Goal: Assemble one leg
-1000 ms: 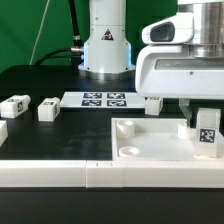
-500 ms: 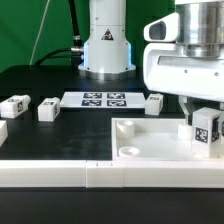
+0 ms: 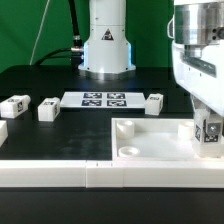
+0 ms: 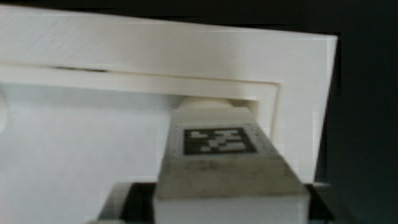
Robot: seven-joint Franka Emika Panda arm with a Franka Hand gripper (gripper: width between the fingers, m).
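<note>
Arm upright at the exterior view's right, pincer (image 3: 209, 132) clamping the leg (image 3: 210, 134) over tabletop (image 3: 150, 140) corner

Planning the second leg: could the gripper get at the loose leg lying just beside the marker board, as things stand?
Probably not right away. The gripper is shut on the leg over the tabletop and must let it go first. The loose leg by the marker board lies open, nothing over it.
</note>
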